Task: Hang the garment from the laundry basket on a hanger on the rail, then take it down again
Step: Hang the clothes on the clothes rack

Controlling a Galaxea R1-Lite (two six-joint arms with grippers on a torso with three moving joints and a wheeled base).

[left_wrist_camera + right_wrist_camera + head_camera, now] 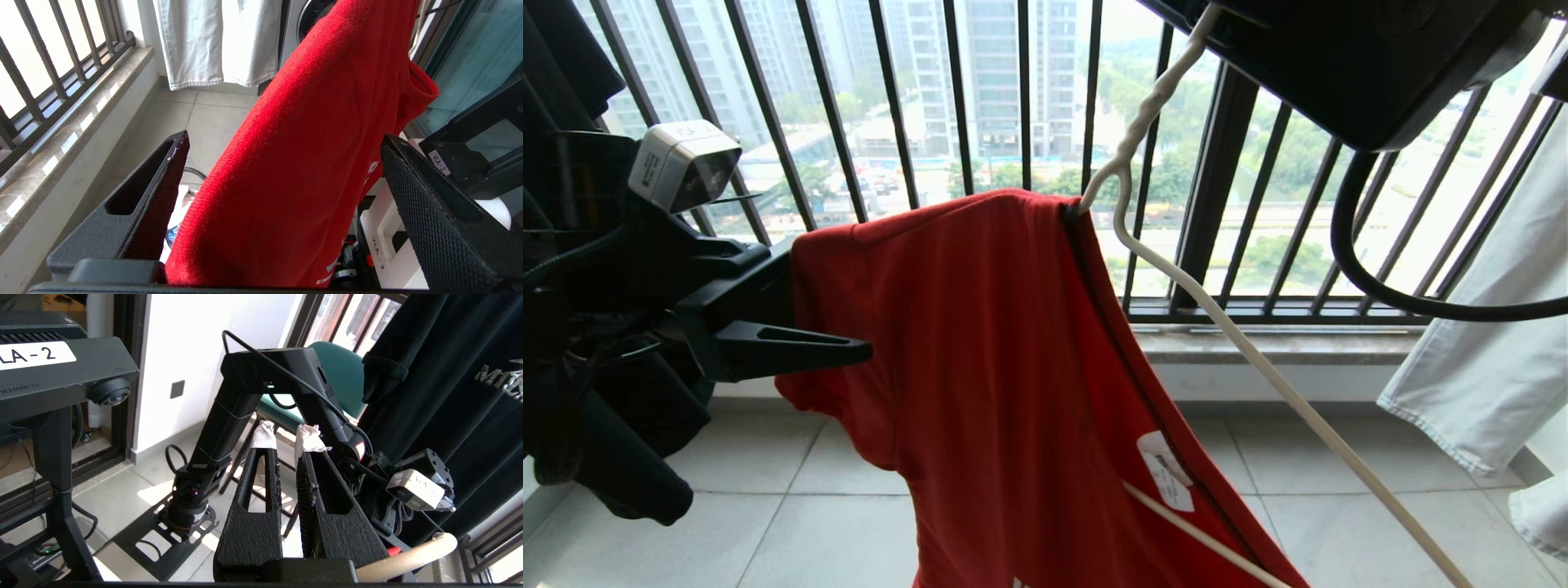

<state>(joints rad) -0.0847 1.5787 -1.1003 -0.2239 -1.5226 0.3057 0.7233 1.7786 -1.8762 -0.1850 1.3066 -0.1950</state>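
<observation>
Balcony w/ dark railing (956, 98), tiled floor (833, 531), pale trousers (1486, 343) hanging at right. Red garment (1005, 367) is draped on the off-white hanger (1258, 359), tilted, one shoulder on, in mid-air before the railing. Left gripper (282, 179): jaws spread wide either side of the garment's sleeve edge, not pinching. Right gripper (286, 441) up high, jaws nearly pressed together; whether they pinch the hanger can't be told.
</observation>
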